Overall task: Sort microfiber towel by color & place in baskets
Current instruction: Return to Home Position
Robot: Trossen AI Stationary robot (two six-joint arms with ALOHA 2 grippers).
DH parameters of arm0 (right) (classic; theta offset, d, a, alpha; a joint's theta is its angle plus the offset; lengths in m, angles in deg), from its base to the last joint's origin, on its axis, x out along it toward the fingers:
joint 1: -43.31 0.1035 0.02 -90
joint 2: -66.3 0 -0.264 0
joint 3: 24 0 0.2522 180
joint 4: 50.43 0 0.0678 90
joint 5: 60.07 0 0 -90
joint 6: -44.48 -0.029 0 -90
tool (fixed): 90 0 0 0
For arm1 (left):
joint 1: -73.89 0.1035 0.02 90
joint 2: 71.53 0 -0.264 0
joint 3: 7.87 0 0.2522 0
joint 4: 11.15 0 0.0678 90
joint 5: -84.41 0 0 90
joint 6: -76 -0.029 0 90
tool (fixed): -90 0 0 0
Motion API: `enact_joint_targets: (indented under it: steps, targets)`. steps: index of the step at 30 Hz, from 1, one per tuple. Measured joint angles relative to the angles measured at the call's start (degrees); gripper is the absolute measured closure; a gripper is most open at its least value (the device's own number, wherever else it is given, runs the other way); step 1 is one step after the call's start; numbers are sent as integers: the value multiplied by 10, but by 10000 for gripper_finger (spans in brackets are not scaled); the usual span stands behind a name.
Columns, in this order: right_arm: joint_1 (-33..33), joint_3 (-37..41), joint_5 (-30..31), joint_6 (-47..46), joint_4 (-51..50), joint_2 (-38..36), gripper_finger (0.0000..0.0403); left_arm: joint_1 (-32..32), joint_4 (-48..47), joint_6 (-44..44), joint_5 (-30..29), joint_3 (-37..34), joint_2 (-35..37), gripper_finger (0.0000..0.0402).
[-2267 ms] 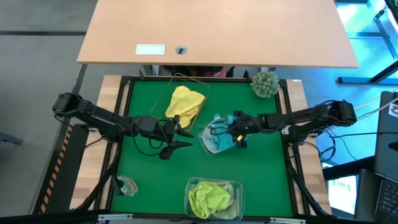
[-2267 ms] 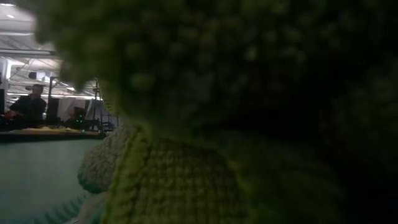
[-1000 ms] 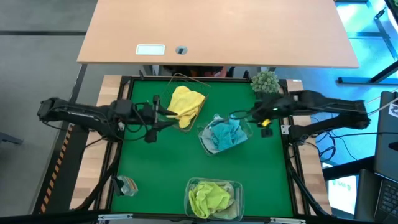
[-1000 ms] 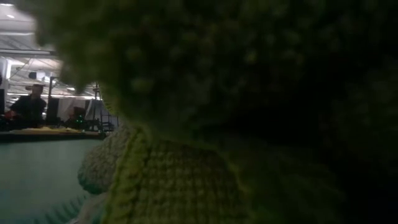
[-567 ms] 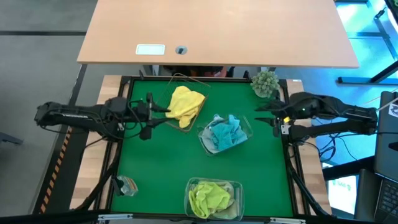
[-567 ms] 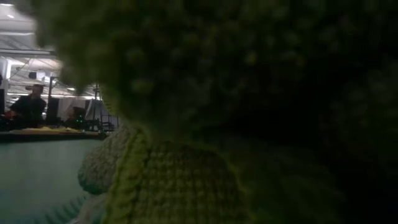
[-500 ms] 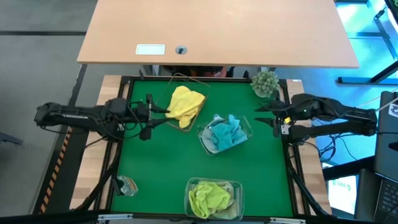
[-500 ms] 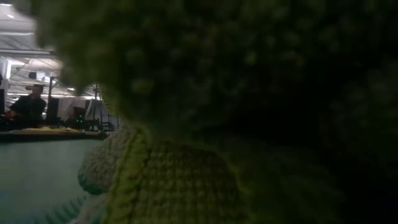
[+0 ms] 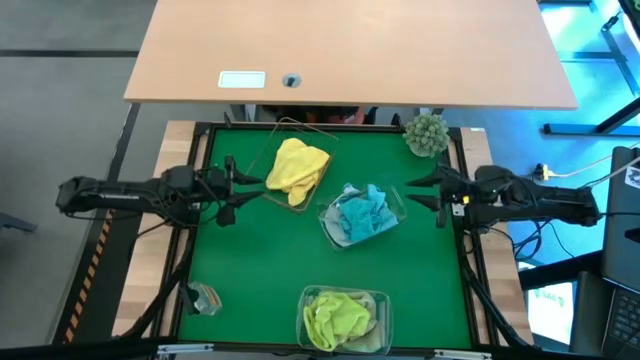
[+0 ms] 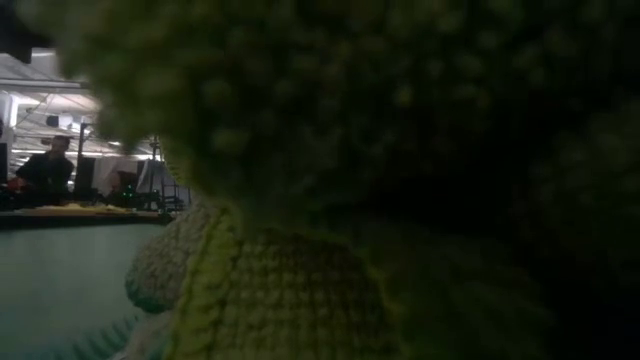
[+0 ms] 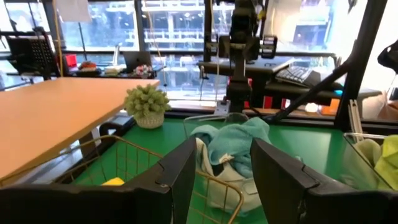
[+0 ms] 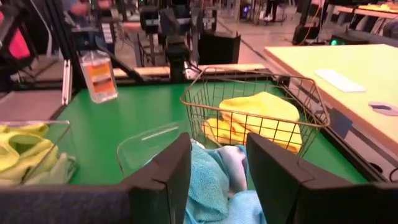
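While left claw and right claw gape empty at opposite edges of the surface, each soft, light microfiber towel would likely pinch best at a raised fold.

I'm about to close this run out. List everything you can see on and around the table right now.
Wire basket: one, brown, desk side of the green mat, left of middle.
Yellow towel: count unclear, in the wire basket.
Middle clear tub: one, mid-mat.
Blue towels: bunched, count unclear, in the middle clear tub.
End clear tub: one, at the mat edge opposite the desk.
Lime towels: bunched, in the end clear tub.
Ball plant: one, grey-green, mat's desk-side right corner.
Clear bottle: one, orange label, opposite left corner.
Desk: one, tan, beyond the mat.
People: more than one, in the room behind.
Left gripper: open, empty, at the mat's left edge.
Right gripper: open, empty, at the right edge.
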Motion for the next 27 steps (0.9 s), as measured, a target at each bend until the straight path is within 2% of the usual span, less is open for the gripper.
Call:
enact_joint_targets:
  steps: [20,27]
  targets:
    - [0,119,15,-60,13,-197,249,4,22,1,0,-101,116,254]
    - [0,162,36,-86,13,-225,249,4,34,18,0,-130,133,254]
